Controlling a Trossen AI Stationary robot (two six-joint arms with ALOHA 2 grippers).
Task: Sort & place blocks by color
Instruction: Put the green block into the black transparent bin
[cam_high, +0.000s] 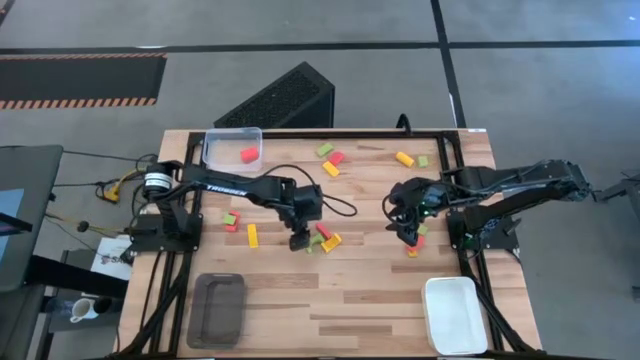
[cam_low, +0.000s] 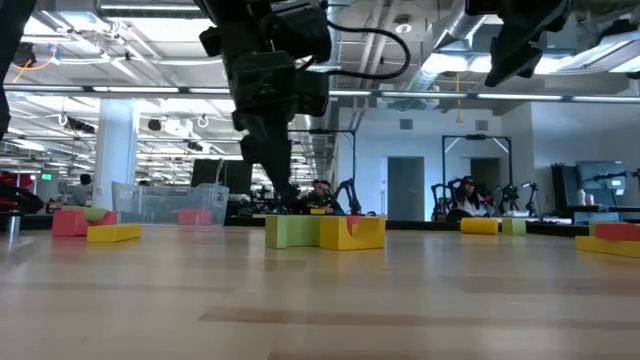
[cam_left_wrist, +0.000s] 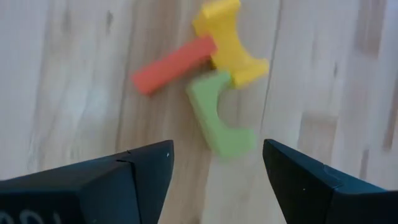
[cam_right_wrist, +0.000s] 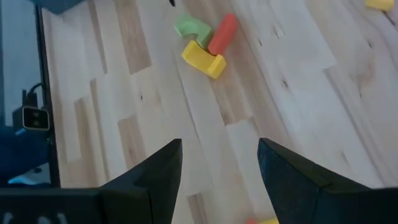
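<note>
Blocks sit loose across the pale wood-plank bench (cam_high: 370, 300): left claw (cam_left_wrist: 214, 165) hangs spread and empty over a touching cluster near bench centre, a flat red bar (cam_left_wrist: 173, 63), a notched yellow arch (cam_left_wrist: 231, 42) and a curved green arch (cam_left_wrist: 219, 118). Right claw (cam_right_wrist: 219, 163) is also spread, holding nothing, above bare planks on the bench's right side. The high view shows the clear tray (cam_high: 232, 148) with one red block (cam_high: 248, 154) inside, plus the dark grey tray (cam_high: 217, 309) and white tray (cam_high: 455, 315).
</note>
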